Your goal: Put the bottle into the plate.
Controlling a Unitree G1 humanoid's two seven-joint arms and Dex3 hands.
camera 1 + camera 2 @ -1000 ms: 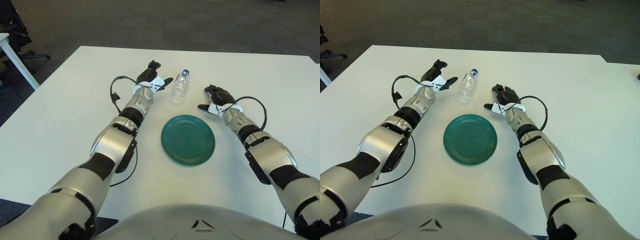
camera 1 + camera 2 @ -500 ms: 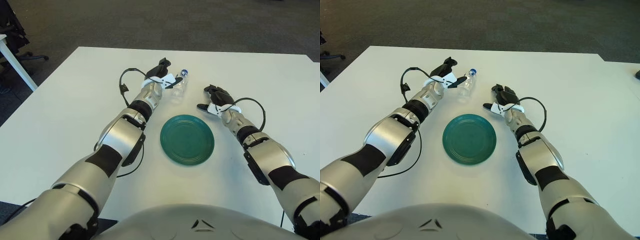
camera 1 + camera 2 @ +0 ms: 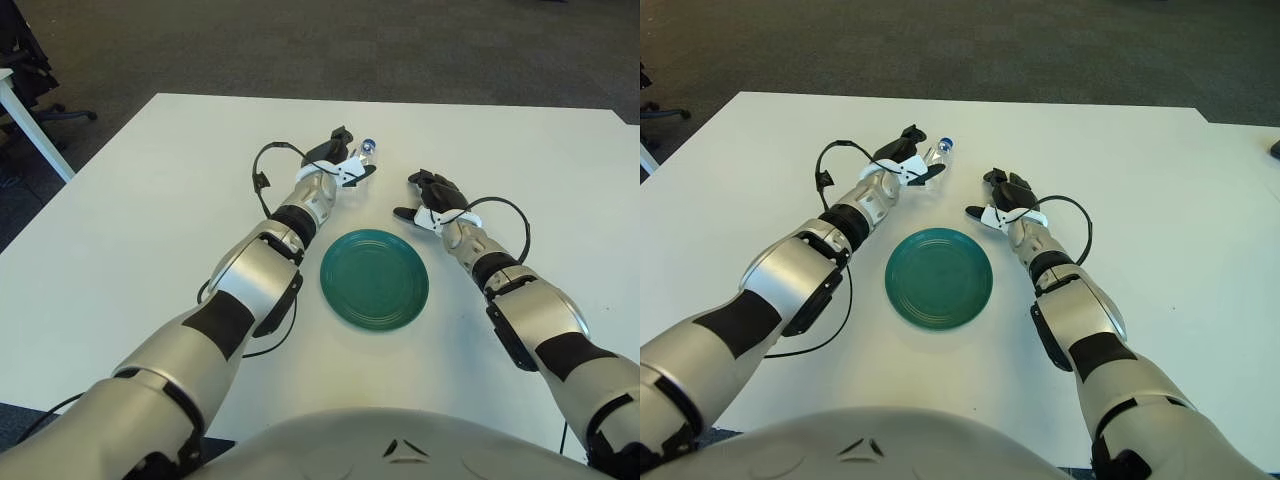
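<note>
A clear plastic bottle (image 3: 367, 149) with a blue cap lies on its side on the white table, beyond the plate. My left hand (image 3: 346, 164) is right at it and covers most of its body; only the cap end shows. The fingers (image 3: 358, 171) are still spread around the bottle, not closed on it. The round green plate (image 3: 374, 280) lies bare in the middle of the table, nearer to me than the bottle. My right hand (image 3: 430, 200) shows to the right of the bottle and beyond the plate's right edge, with its fingers relaxed and holding nothing.
The white table (image 3: 150, 210) reaches to its far edge just behind the bottle. A black cable (image 3: 262, 166) loops off my left wrist. At the far left stand another white table's leg (image 3: 35, 125) and an office chair base (image 3: 60, 112) on dark carpet.
My left hand has moved right and slightly toward me, from beside the bottle to over it, hiding most of its body. The bottle, the plate and my right hand have stayed put.
</note>
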